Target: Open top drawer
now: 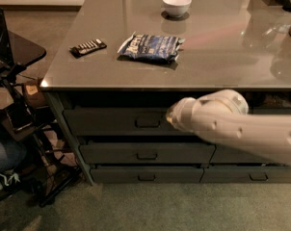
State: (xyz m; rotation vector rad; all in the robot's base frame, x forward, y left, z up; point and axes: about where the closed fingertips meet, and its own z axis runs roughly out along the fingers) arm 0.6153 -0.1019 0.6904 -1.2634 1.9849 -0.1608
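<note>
One gripper at the top drawer's handle, pushing the drawer shut

Landmark is the loop handle point(147, 122). The top drawer point(107, 121) is the dark grey front around that handle, directly under the countertop point(222, 66), and it looks shut or nearly so. The white arm point(242, 129) reaches in from the right of the handle and runs low along the cabinet face, probably so the push goes straight inward. The gripper point(168, 121) sits just right of the handle, at handle height. The wrist hides most of it, so I cannot tell whether the claw is apart or together, but it does not touch the loop.

My read is that this is the push stage, with no drawer being opened. The risk is missing the small loop or sliding off it.

Below the handle are two shallower drawer fronts point(145, 154). Above the handle, on the countertop, lie a snack bag point(150, 47), a white bowl point(177, 5) and a dark remote point(87, 47), all out of the push path.
</note>
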